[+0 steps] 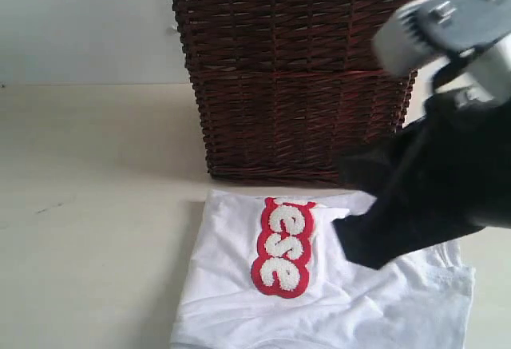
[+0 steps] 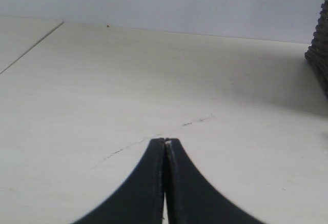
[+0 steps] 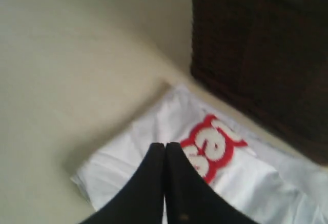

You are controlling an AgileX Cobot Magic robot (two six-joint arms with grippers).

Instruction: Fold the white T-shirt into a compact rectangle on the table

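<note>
Presently, the right gripper (image 3: 165, 145) is seen at the bottom centre of its wrist view with its jaws pressed together and nothing between them. It is poised over the white T-shirt (image 1: 231, 277); the tips are well clear of the cloth, though that view is blurred. The left gripper (image 2: 165, 141) is likewise closed and empty, at the bottom centre of its own view, with only the bare table (image 2: 154, 70) before it and no cloth in sight.

The T-shirt is spread, partly folded and wrinkled, across the lower middle and lower right of the exterior view, just beside the foot of the wicker basket (image 1: 295, 85).

Trouble is judged most likely from the closed jaws: were they lowered as they are, the cloth would be pushed and bunched rather than pinched. A fold drawn by one arm alone could be skewed, the other gripper being well apart from the garment. The basket wall could also block an edge carried toward it, and the thick lettering (image 1: 281, 247) may resist a crease.

On the chest, fuzzy white letters outlined in red can be read sideways as "ese". No other writing or tag is made out.
</note>
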